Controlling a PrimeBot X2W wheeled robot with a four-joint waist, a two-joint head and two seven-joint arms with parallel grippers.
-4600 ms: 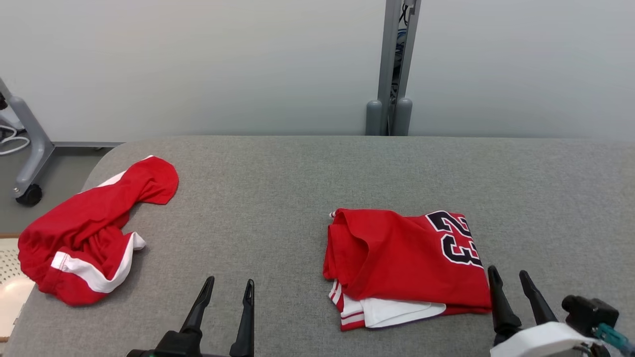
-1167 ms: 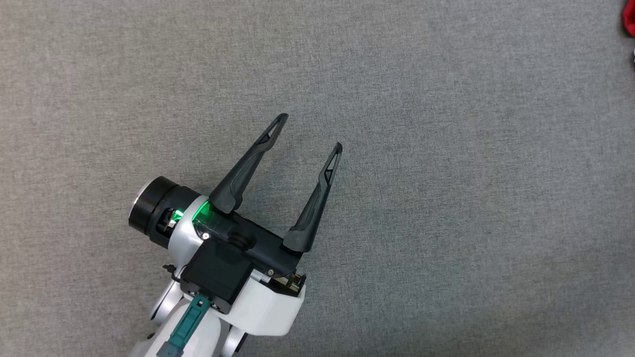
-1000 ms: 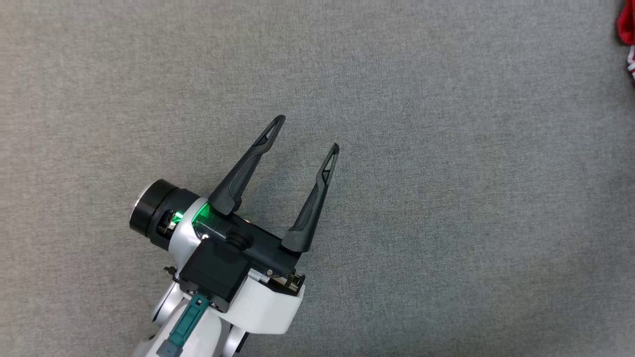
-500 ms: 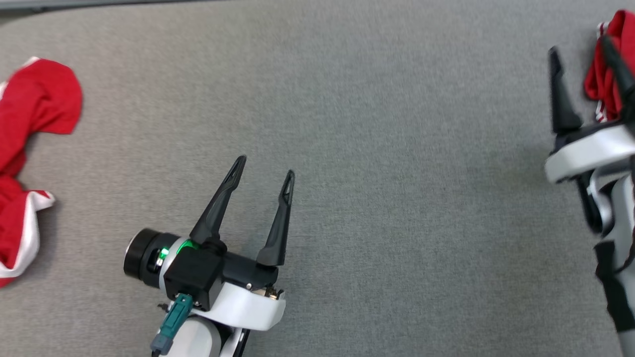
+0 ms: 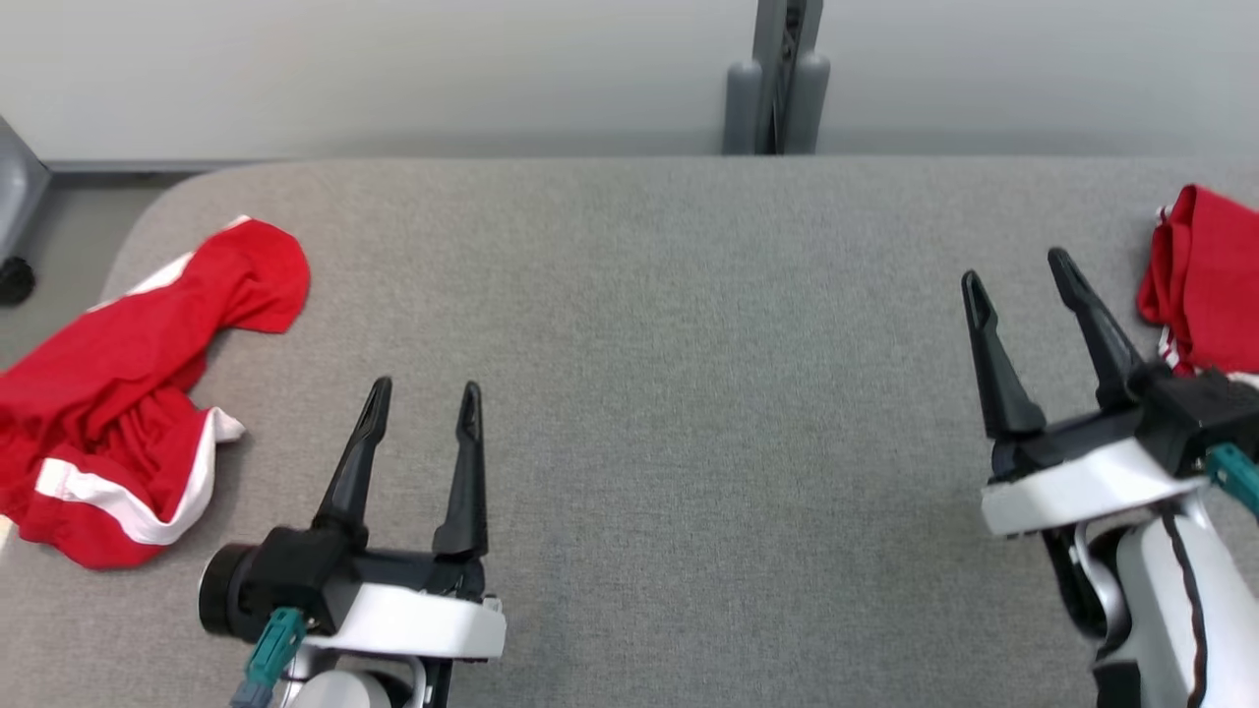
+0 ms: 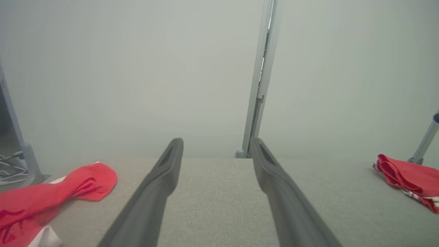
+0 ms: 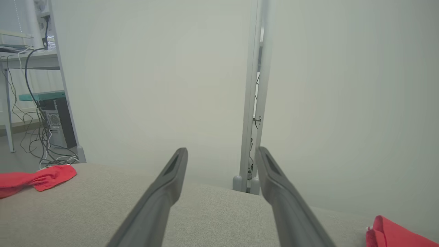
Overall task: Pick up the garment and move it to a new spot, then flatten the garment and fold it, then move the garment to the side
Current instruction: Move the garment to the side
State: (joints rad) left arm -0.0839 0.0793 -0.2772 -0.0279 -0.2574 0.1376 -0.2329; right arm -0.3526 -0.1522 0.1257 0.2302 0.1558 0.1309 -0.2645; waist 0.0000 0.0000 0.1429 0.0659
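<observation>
The left pincer [image 5: 426, 386] and right pincer [image 5: 1015, 267] hovered spread and empty over the counter [image 5: 669, 393]. The folded red garment [image 5: 1205, 275] lay at its right edge, apparently set aside; the crumpled garment [image 5: 128, 383] at left likely needed grasping next.

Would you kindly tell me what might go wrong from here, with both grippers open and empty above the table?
1. The crumpled red garment lies at the left edge of the table and seems to overhang it; a careless pull by the left gripper could drag it off.
2. The other red garment sits close beside the right gripper; a swing of that arm could snag and muss it.
</observation>
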